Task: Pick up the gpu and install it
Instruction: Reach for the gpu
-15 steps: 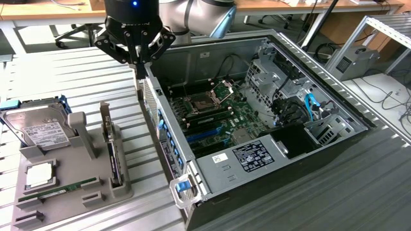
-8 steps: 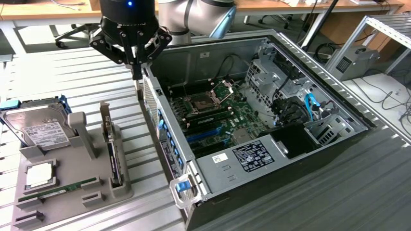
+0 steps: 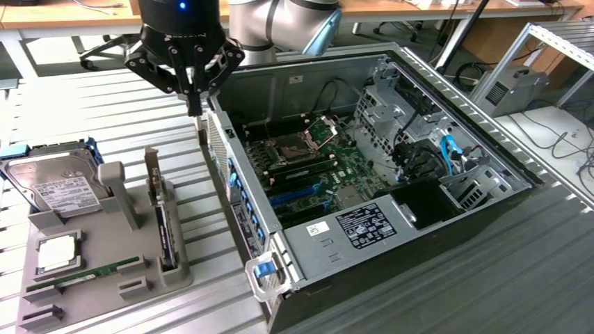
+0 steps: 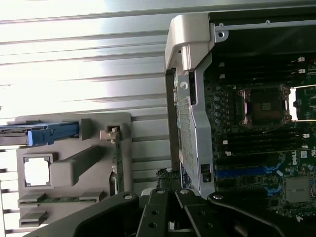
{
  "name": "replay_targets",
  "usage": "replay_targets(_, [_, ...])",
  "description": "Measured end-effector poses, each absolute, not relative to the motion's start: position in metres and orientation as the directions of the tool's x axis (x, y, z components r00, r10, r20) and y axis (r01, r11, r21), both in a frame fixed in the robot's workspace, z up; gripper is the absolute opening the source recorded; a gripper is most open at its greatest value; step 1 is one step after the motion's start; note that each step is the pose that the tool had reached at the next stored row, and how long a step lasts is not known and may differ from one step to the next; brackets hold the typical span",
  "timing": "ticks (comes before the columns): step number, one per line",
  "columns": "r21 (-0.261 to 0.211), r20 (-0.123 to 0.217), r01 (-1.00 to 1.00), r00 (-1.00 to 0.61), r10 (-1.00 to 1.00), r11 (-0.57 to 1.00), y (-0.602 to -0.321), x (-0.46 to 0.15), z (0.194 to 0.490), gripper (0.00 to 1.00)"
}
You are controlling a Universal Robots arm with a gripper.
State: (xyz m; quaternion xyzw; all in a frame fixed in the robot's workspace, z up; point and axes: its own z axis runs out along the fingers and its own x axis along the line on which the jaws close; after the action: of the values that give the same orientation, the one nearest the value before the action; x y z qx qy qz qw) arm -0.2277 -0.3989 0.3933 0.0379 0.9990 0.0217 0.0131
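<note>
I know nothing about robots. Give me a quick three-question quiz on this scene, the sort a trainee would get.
1. True or false: the gpu is already seated inside the computer case.
2. Pick one. The gripper is: A) shut, holding nothing; B) shut on the gpu; C) spread wide open.
3. Fill in: the motherboard can be seen because the case's side is ____.

Key
1. False: it stands on edge in the grey holder beside the case.
2. A: it hangs above the gap between holder and case.
3. Open.
</note>
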Motion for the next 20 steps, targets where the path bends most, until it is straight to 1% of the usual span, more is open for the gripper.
replay_targets(20, [0.044,-0.024,0.075,-0.997,0.076,0.996,-0.399,-0.245,0.393,0.11])
